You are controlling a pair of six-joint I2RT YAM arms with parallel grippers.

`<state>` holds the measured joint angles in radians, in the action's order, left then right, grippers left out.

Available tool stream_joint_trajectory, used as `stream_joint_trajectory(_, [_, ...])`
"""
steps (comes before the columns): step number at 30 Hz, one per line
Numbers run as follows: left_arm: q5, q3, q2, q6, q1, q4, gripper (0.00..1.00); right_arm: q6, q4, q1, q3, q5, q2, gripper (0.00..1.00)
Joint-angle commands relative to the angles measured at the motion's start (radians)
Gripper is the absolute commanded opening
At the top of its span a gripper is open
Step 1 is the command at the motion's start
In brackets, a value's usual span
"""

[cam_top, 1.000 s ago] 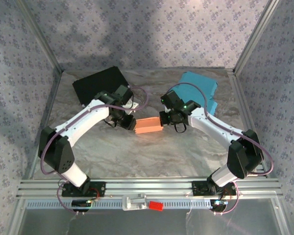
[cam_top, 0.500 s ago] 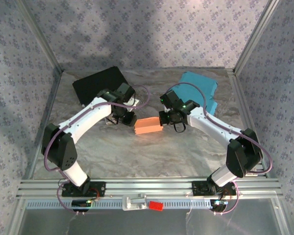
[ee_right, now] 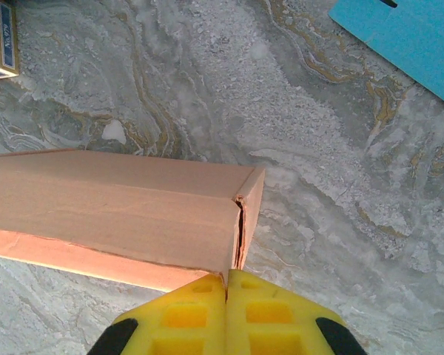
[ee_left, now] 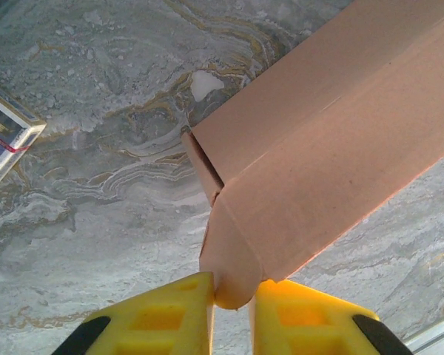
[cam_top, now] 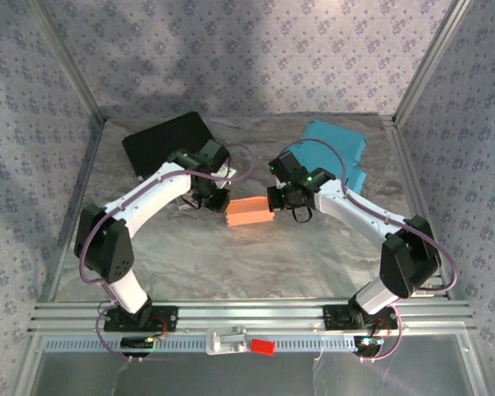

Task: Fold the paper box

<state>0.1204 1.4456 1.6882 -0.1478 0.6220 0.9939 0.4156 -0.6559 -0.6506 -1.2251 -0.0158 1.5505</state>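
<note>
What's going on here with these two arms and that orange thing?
Two robot arms are folding an orange paper box mid-table, one at each end. The left tool pinches the rounded flap sticking out of its end. The right tool is shut at the opposite end's edge; whether it grips card there is unclear. The body looks formed, but that flap isn't tucked yet. A black sheet and a blue sheet lie behind.

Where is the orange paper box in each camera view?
Top external: orange paper box at the middle of the marbled tabletop.
Left wrist: the box runs from the upper right down to bottom centre.
Right wrist: the box lies across the left half, reaching bottom centre.
Shared landmark: the marbled tabletop under it.
</note>
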Motion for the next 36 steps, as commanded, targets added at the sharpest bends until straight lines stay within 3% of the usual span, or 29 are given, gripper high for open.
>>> stream_joint_trajectory(1, [0.02, 0.026, 0.009, -0.002, 0.002, 0.012, 0.17, 0.02, -0.037, 0.001, -0.026, -0.008, 0.01, 0.0])
stream_joint_trajectory(16, [0.025, 0.039, 0.019, -0.118, 0.003, -0.002, 0.0, 0.049, -0.04, -0.005, -0.03, -0.022, 0.016, 0.0])
stream_joint_trajectory(24, [0.081, 0.075, 0.047, -0.272, 0.0, 0.02, 0.0, 0.087, -0.034, -0.013, -0.031, -0.036, 0.021, 0.0])
stream_joint_trajectory(36, [0.16, 0.117, 0.083, -0.345, -0.014, 0.034, 0.0, 0.085, -0.043, -0.015, -0.041, -0.039, 0.032, 0.0])
